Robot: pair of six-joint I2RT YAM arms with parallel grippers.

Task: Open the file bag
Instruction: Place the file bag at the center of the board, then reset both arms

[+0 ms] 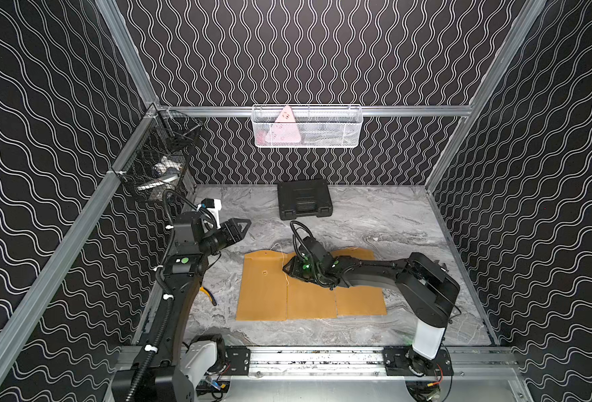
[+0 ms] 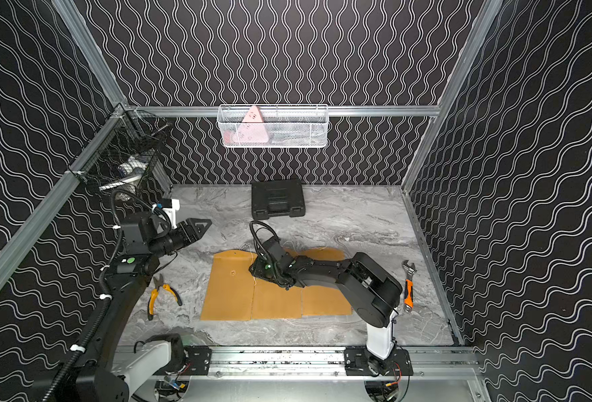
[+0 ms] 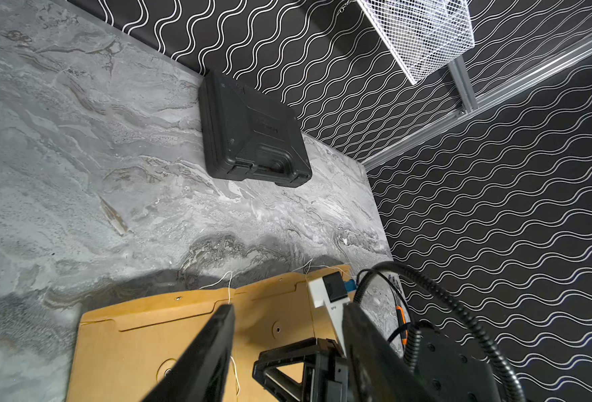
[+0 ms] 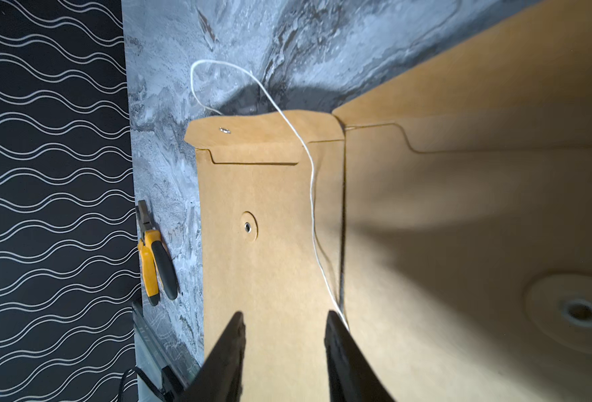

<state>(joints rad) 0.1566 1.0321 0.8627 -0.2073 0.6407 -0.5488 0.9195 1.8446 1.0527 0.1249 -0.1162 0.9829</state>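
Tabletop of grey marble-pattern laminate (image 1: 392, 222) w/ two arms.

- **File bags:** three flat brown kraft-paper file bags lie side by side mid-table, edges touching, in both top views. They are the first file bag (image 1: 263, 296) nearest the L arm, the middle file bag (image 1: 310, 301), and the third file bag (image 1: 359, 296), partly under the R arm.
- **Right wrist view:** the first file bag's flap (image 4: 263, 134) lies folded out flat beyond the mouth. Its round paper button (image 4: 248, 227) is exposed.
- **String:** a thin white string (image 4: 310, 181) loops over the table past the flap, then runs along the seam btw first and middle bags. It reaches the outer edge of one finger (image 4: 343, 348); contact cannot be told.
- **Right gripper** (image 4: 285, 315): low over that seam, jaws apart, only bag paper showing btw them.
- **Left gripper** (image 1: 246, 222): raised above the table on the L side, apart from the bags. Its jaws are parted and empty in the left wrist view.
- **Other items:**
  - A black plastic tool case (image 1: 304, 200) sits at the back wall.
  - Yellow-and-black pliers (image 2: 162, 294) lie beside the first file bag.
  - An orange-handled adjustable wrench (image 2: 408, 285) lies beyond the R arm in a top view.
  - A white wire basket (image 1: 306, 127) hangs on the back rail.
  - A black wire basket (image 1: 159, 163) hangs on the side rail.
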